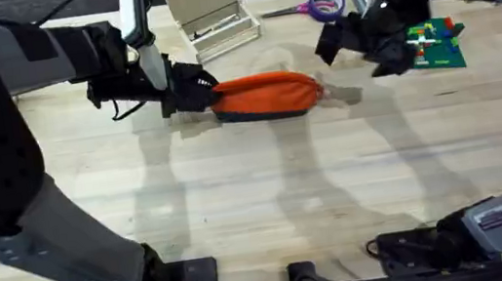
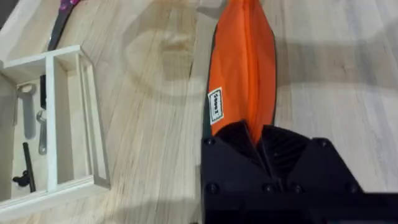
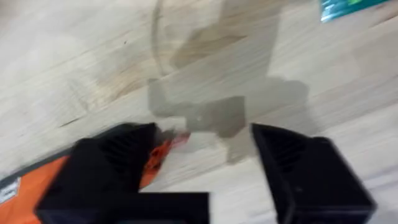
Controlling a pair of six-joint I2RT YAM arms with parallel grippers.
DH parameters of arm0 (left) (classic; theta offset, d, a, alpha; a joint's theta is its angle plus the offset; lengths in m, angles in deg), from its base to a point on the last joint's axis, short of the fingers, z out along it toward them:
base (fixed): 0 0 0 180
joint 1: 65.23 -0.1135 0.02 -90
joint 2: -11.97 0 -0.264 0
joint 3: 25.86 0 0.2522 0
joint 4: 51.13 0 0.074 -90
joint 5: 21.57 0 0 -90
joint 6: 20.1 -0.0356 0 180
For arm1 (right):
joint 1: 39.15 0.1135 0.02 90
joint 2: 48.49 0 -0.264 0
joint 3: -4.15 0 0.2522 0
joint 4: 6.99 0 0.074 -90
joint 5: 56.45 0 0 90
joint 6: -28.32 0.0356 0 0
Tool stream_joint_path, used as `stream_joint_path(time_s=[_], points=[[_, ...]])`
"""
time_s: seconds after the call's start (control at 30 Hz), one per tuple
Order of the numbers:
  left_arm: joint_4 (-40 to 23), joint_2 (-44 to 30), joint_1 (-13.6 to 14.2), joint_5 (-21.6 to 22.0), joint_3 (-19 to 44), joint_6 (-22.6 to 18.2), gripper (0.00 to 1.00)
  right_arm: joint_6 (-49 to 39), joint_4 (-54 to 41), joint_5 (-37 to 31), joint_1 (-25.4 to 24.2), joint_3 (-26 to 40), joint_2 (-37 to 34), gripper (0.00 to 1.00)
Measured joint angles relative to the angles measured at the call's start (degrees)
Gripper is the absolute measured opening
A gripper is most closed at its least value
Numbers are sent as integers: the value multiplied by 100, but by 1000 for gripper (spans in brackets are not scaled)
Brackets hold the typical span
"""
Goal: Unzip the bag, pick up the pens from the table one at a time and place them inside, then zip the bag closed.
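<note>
My left gripper (image 2: 260,144) pinches the orange pouch's (image 1: 264,95) near end; its long axis runs toward my spread-open right gripper (image 3: 205,158).

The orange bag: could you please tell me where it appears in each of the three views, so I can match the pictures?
Overhead: the bag lies at centre, the left gripper shut on one end.
Left wrist: it runs from the top edge to the black fingers clamped on its end.
Right wrist: one orange end shows in a lower corner, beside one finger of the open right gripper.
Shared landmark: the bag's white label, also glimpsed at the right wrist view's edge.
</note>
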Motion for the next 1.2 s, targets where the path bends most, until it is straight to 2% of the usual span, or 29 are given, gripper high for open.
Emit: stream_joint_path(time_s=[0.07, 0.4, 0.43, 0.6, 0.63, 1.0, 1.2], points=[[0, 0, -17, 2, 0, 0, 42, -128, -75, -109, 0, 0, 211, 992], [1, 0, -19, 20, 0, -1, 53, -722, -498, -152, 423, 0, 1482, 996], [7, 0, -19, 22, 0, -7, 151, -756, -566, -152, 471, 0, 1573, 997], [16, 0, -43, 13, 0, 2, 916, -813, -886, -149, 552, 0, 1932, 997], [8, 0, -48, 15, 0, 5, 973, -825, -959, -152, 552, 0, 2000, 997], [-137, 5, -48, 42, 0, 0, 993, -1377, -1392, -152, 552, 0, 2840, 998], [-721, 524, -48, 505, 12, 20, 995, -1876, -1693, -150, 552, 0, 3332, 998]])
